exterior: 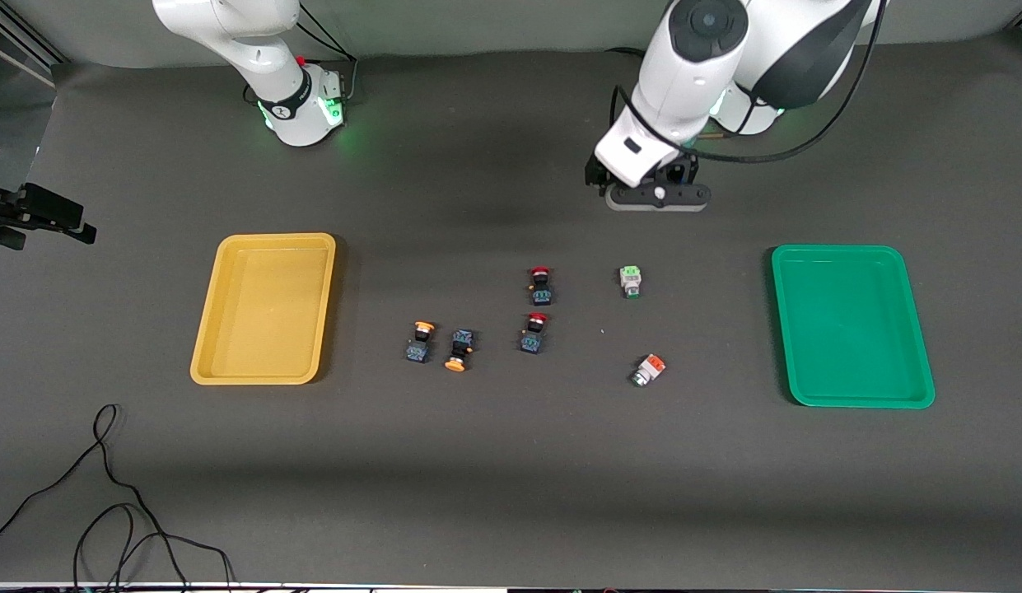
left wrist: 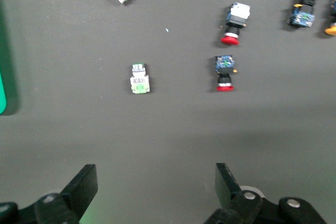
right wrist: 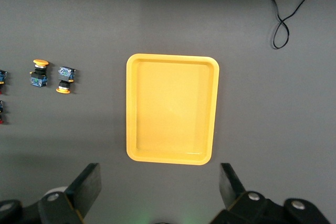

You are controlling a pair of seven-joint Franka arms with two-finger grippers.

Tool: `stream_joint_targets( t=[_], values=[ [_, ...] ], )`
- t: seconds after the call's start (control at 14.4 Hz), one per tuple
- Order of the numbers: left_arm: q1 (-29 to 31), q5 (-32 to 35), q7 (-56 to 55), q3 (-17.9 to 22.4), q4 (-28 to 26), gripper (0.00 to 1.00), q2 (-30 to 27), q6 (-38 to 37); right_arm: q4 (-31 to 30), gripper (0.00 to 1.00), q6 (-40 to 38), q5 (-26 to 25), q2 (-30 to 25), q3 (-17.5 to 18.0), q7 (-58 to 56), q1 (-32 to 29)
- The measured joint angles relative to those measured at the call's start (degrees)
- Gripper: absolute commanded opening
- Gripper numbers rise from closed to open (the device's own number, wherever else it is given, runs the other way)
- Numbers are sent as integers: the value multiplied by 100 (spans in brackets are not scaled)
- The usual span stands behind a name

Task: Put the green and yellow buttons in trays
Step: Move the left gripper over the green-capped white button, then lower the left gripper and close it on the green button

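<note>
Dark grey table [exterior: 494,478] carrying two trays and six small push-button switches.

Yellow tray [exterior: 204,346]: toward the right arm's end of the table, nothing in it. Green tray [exterior: 914,329]: toward the left arm's end, nothing in it.

Between the trays, on the table:
- first yellow-capped button [exterior: 420,341] and second yellow-capped button [exterior: 459,349], dark bodies, just beside each other, closest of the group to the yellow tray.
- two red-capped switches, one [exterior: 541,285] farther from the front camera, one [exterior: 534,333] nearer to it, in the middle of the group.
- white button with green block [exterior: 631,282], toward the green tray.
- white button with orange block [exterior: 648,370], nearer to the front camera than the green-block one, lying tilted.

Left end effector [exterior: 659,196]: over bare table, farther from the front camera than the white green-block button; fingers [left wrist: 84,184] spread wide, holding nothing.

Right end effector [right wrist: 160,187]: seen in the right wrist view and at the left edge of the front view, high over the yellow tray; fingers [right wrist: 89,182] spread wide, holding nothing.

Black cable [exterior: 107,494]: loose on the table nearest the front camera, at the right arm's end.
</note>
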Motion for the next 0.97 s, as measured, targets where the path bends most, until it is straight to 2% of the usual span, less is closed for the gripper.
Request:
stream_joint_targets(
  t=[0.21, 0.48, 0.76, 0.97],
  values=[
    [3, 184, 0, 41, -489, 100, 187, 650, 2, 100, 5, 0, 2, 0, 0, 0],
    [29, 681, -34, 83, -668, 100, 866, 1196, 12, 100, 8, 0, 3, -12, 0, -3],
    [170, 735, -332, 122, -1111, 99, 1376, 2390, 23, 100, 19, 0, 5, -99, 0, -16],
    [172, 736, -630, 116, -1210, 99, 1799, 3065, 33, 100, 19, 0, 10, -102, 0, -16]
  ],
)
